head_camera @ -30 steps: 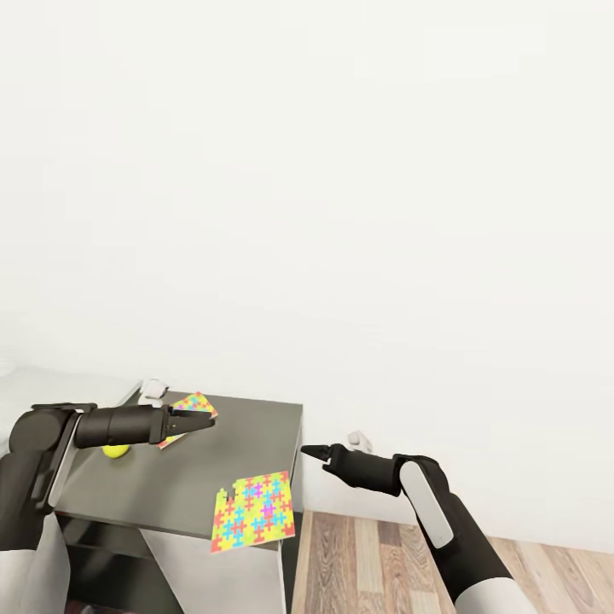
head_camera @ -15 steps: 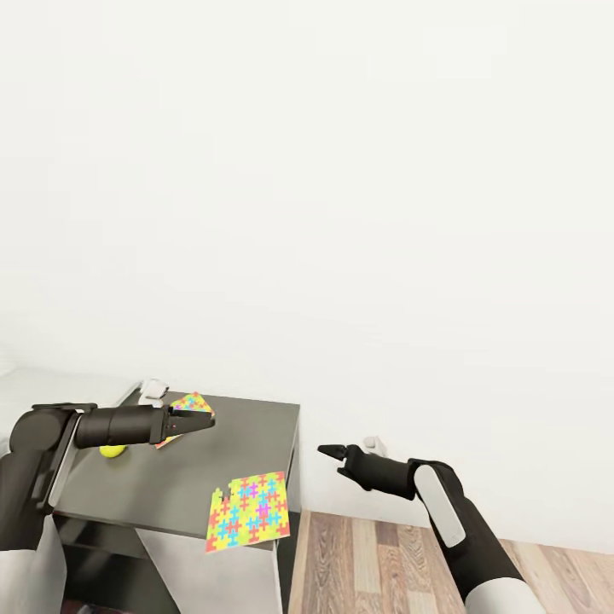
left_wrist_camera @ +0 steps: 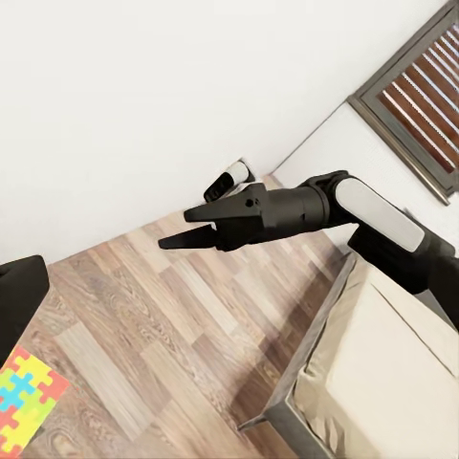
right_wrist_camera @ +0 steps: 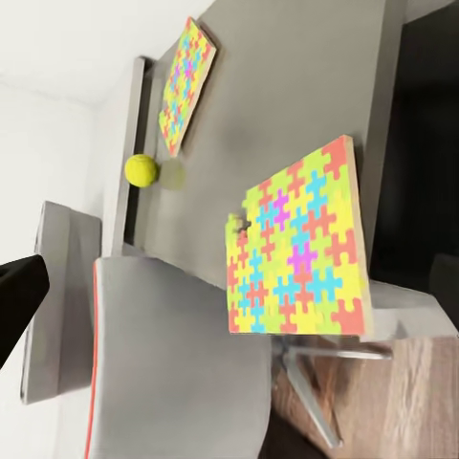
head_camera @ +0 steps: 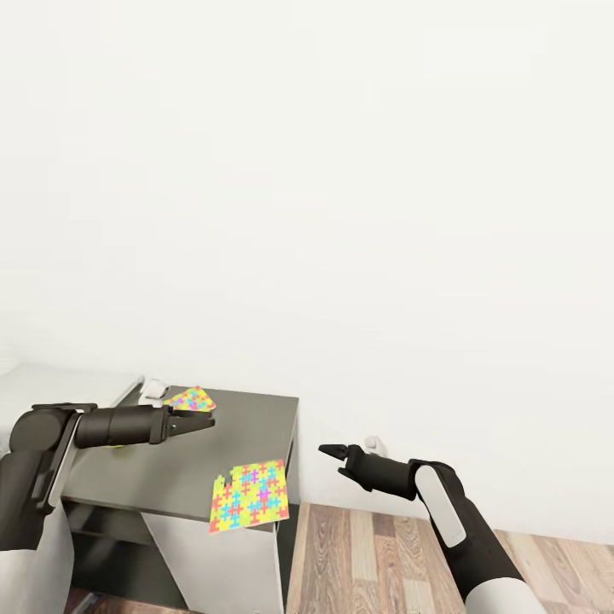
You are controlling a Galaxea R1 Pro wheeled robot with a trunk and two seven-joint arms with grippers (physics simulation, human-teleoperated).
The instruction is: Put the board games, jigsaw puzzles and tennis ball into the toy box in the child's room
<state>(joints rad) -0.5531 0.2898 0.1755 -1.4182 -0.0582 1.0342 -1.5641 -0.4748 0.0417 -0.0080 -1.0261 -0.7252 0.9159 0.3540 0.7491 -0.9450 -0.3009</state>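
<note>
**Both arms out at the dark end of the table, puzzles and ball within sight**

From the head camera I have my left gripper (head_camera: 203,420) held over the dark grey section of the table (head_camera: 247,435), fingers open with nothing between them. The far jigsaw puzzle (head_camera: 192,397) lies just beyond its tips; the near jigsaw puzzle (head_camera: 249,496) sits toward me, its front edge hanging past the table's front. My right gripper (head_camera: 328,450) is off the table's right end, above the wooden floor (head_camera: 358,554), and also looks open and empty; the left wrist camera shows the same (left_wrist_camera: 182,229).

The right wrist camera gives me the tennis ball (right_wrist_camera: 141,170) resting on the table beside the far puzzle. In the head view my left forearm covers that spot. The bed (left_wrist_camera: 382,382) is cut off at the frame's edge.
</note>
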